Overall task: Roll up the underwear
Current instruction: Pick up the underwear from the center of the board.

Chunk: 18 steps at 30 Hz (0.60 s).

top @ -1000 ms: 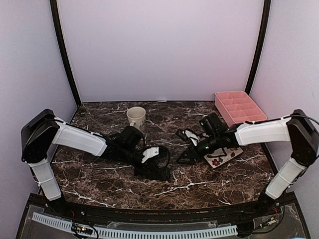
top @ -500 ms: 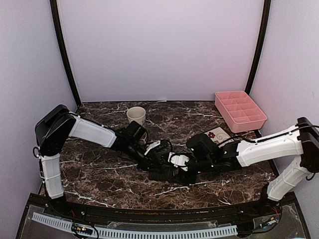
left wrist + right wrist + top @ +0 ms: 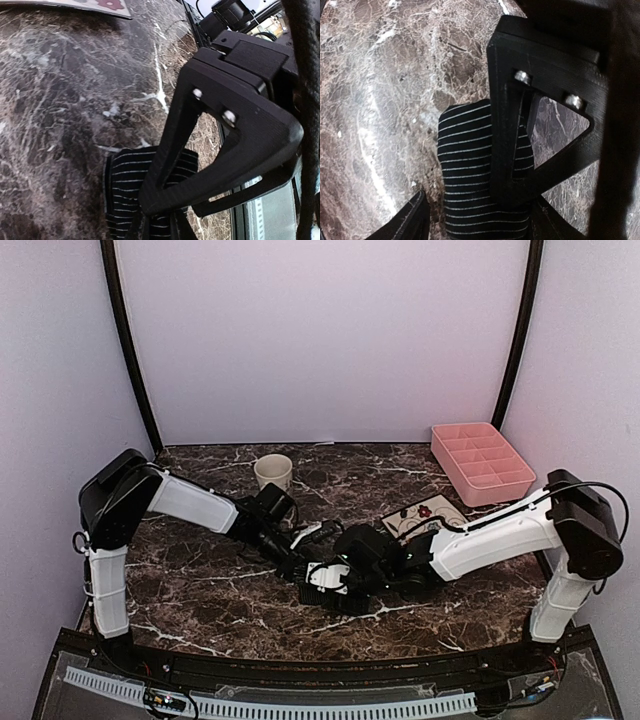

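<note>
Black ribbed underwear with thin white stripes (image 3: 465, 165), bunched on dark veined marble tabletop (image 3: 200, 590) near its middle, left gripper (image 3: 165, 212) fingers nearly together, pinching its edge, right gripper (image 3: 470, 210) fingers spread astride it, cream mug (image 3: 273, 472) well behind.

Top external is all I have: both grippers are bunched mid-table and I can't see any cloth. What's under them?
Observer: The right wrist view shows the black underwear, with thin white stripes, bunched into a short fold on the marble tabletop.
Operator: Is the right gripper on it?
Observer: The right gripper is open. Its fingers straddle the fold and aren't closed on it.
Operator: And the left?
Observer: The left wrist view shows the left gripper with its jaws nearly together. It seems to be pinching an edge of the same cloth.
</note>
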Available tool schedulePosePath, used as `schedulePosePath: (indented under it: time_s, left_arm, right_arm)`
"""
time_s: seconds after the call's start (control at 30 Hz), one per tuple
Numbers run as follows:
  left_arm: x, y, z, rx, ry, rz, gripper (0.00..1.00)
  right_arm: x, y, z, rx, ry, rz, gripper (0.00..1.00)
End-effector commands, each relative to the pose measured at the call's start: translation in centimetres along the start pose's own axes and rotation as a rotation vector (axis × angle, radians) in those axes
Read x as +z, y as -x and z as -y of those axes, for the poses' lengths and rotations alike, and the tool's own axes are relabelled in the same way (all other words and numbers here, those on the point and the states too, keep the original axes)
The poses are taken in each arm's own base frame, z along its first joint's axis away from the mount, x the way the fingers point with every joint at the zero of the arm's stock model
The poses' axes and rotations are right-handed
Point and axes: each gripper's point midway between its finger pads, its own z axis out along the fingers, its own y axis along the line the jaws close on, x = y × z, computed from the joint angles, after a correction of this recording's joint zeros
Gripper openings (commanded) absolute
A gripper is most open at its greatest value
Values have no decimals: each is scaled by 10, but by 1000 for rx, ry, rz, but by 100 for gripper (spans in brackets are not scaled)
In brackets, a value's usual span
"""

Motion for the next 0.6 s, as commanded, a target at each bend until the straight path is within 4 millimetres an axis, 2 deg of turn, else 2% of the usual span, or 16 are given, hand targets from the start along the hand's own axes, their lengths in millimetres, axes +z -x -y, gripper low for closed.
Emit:
schedulePosePath:
  time_s: [0.0,0.2,0.33,0.4,0.57]
  left_arm:
    - [8,-38,-6,-121,11,-107,13]
    - [5,-38,-9,-128,16,-104,13]
    - [3,-38,-9,-125,17,-104,14]
    - [3,-38,-10,-123,18,-105,14]
    - [3,-38,-11,-120,20,-105,14]
  right_arm:
    - [17,-10,-7,-32,5,-70,60]
    - [31,-49,-23,-15,48,-189,51]
    - [30,-74,-32,3,64,-243,53]
    - [29,-82,-35,21,66,-263,57]
    - [28,-92,-41,18,94,-291,54]
